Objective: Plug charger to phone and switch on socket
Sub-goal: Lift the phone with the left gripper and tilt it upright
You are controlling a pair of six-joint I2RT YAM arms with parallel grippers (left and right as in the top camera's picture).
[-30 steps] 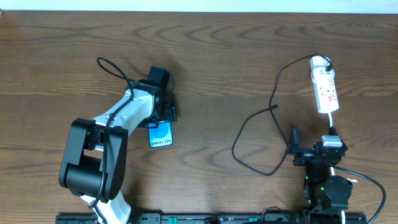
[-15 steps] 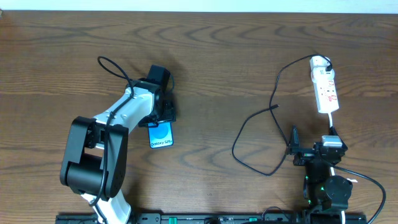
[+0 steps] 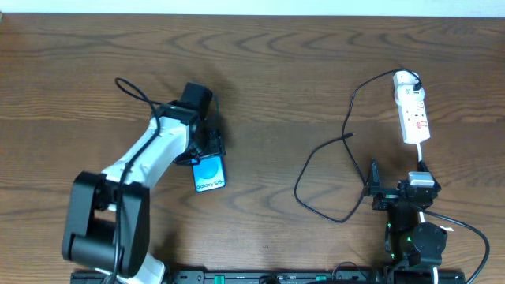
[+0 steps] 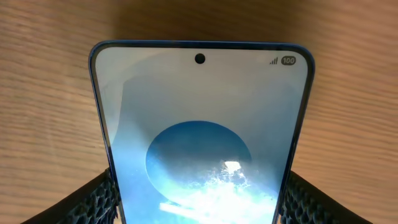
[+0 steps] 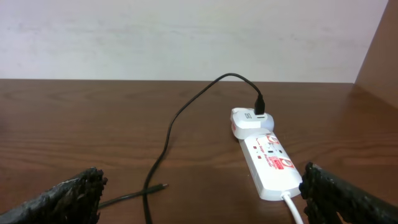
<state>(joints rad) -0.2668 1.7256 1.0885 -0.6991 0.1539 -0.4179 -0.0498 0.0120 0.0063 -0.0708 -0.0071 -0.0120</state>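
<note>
The phone [image 3: 211,174] is held just above the left half of the wooden table, its light blue screen with a teal circle facing up. My left gripper [image 3: 207,152] is shut on the phone [image 4: 199,106], with a pad pressed against each long side. The socket [image 3: 413,117] lies at the far right. The charger's white plug head [image 3: 405,78] is plugged into its far end. The black charger cable [image 3: 300,186] loops across the table, and its free tip [image 3: 350,136] lies bare. My right gripper [image 3: 397,177] stands open just short of the socket [image 5: 267,162], with nothing between its fingers.
The socket's white cord [image 5: 292,205] runs toward my right gripper [image 5: 199,200]. The charger tip [image 5: 163,185] rests on the wood ahead and to the left of it. A pale wall [image 5: 186,37] stands behind the table's far edge.
My left arm has swung, and the phone in its jaws has moved a little to the right and nearer, turning slightly. The right arm, charger and socket have not moved.
</note>
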